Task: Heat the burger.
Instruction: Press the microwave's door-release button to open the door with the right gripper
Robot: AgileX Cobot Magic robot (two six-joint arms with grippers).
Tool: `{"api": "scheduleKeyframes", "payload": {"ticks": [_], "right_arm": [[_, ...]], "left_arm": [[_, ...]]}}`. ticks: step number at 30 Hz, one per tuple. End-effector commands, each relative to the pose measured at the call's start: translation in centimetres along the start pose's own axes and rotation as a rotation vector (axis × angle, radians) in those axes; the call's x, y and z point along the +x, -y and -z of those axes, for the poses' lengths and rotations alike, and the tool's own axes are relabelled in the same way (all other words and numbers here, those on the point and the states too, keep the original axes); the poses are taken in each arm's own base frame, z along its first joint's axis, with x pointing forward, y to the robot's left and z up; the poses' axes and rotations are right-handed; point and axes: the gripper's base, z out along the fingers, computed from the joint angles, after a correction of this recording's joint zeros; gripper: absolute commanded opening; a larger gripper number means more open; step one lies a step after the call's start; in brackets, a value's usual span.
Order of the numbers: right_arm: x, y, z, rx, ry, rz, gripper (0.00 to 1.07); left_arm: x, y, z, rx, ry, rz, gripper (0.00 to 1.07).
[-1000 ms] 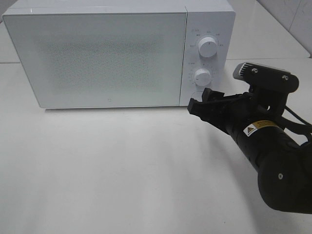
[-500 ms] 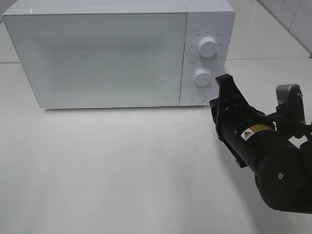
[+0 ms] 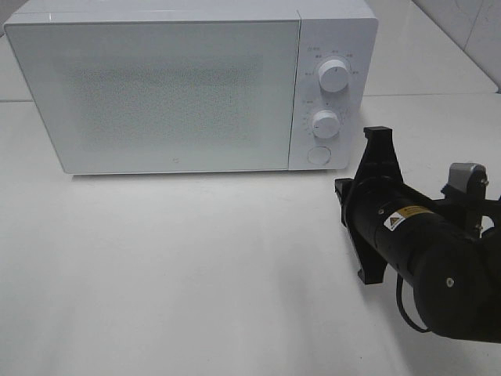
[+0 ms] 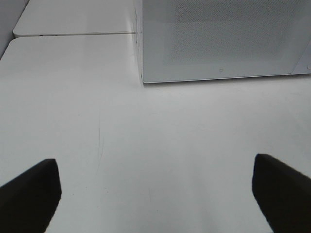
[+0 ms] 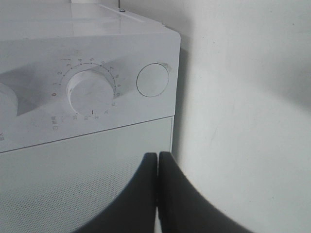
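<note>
The burger is out of view in every frame. The white microwave (image 3: pixel 156 94) stands at the back of the table with its door closed; its frosted front hides the inside. My right gripper (image 5: pixel 158 194) is shut with nothing between its fingers, and it points at the microwave's control panel just below the round door button (image 5: pixel 152 80). From above, the right arm (image 3: pixel 407 235) lies rolled over, in front of the microwave's right corner and apart from it. My left gripper (image 4: pixel 155 194) is wide open and empty over bare table, facing the microwave's left front corner (image 4: pixel 142 80).
The control panel carries an upper knob (image 3: pixel 334 74), a lower timer knob (image 3: pixel 326 123) and the round button (image 3: pixel 317 155). The white table (image 3: pixel 196 258) stretches in front of the microwave. A second tabletop edge (image 4: pixel 73 34) lies behind on the left.
My right gripper has closed from partly open. The right arm has rolled over and sunk a little. The left gripper has stayed open.
</note>
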Motion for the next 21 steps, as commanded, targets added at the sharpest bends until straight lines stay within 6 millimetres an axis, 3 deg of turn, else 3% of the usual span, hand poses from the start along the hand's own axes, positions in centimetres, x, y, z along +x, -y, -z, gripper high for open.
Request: {"api": "scheduleKeyframes", "payload": {"ticks": [1, 21], "right_arm": [[0.3, -0.2, -0.3, 0.01, -0.005, -0.021, 0.0], [0.1, -0.5, -5.1, 0.027, 0.088, -0.08, 0.0]], "left_arm": [[0.1, 0.0, 0.3, 0.0, 0.026, 0.0, 1.01], [0.1, 0.0, 0.3, -0.001, 0.026, -0.001, 1.01]]}}
